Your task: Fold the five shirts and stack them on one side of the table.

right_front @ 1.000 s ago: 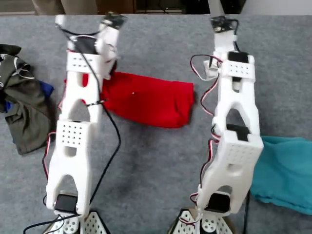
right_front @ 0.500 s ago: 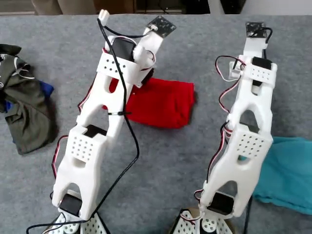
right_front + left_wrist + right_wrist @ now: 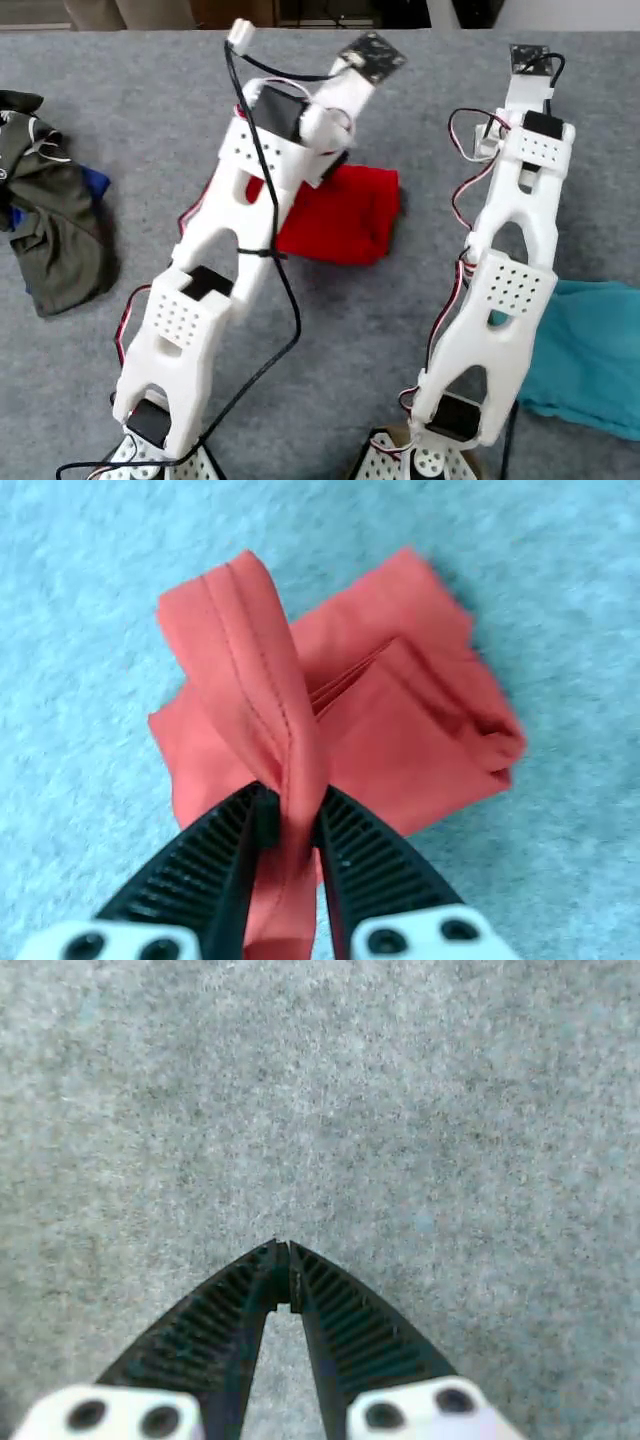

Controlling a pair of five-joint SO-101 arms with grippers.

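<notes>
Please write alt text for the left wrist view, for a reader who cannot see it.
The left pincer is shut on a raised fold of the red shirt. The rest of the shirt lies partly folded on the grey table.

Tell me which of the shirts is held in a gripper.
The red shirt, with a fold pinched in the left gripper. The teal shirt and the dark heap lie free, off to the sides.

left and right jaws closed
</notes>
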